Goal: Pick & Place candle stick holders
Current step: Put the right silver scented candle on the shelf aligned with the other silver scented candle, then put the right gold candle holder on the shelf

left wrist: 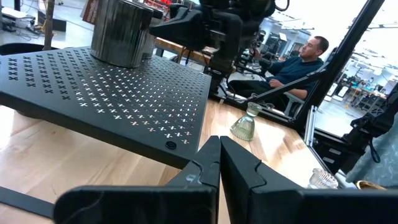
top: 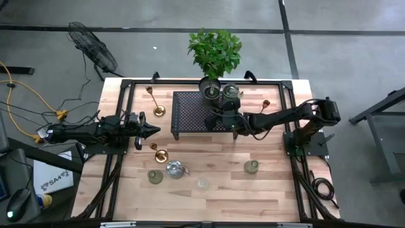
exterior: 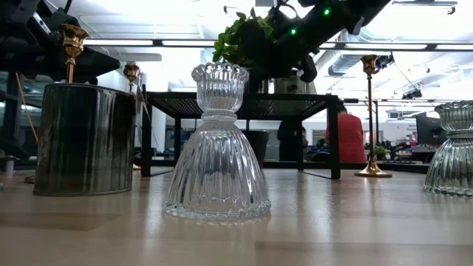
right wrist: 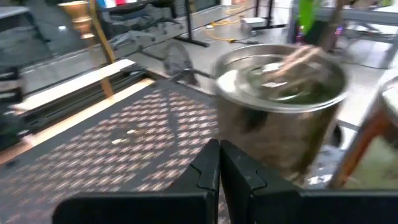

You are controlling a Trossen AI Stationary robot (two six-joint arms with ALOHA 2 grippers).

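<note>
Right gripper (top: 231, 118) hovers over the black stand (top: 190, 111), fingers pressed together, empty; left gripper (top: 154, 131), fingers also pressed together, beside the stand above the bench (top: 215, 190)

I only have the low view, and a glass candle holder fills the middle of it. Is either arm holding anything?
Observer: No. The left gripper hovers empty, jaws shut, over the table just left of the black stand.
Operator: And the right one?
Observer: The right gripper is also empty with jaws shut. It is above the stand, facing the metal pots.
Operator: How many pots?
Observer: Two, side by side on the stand's edge nearest the plant.
</note>
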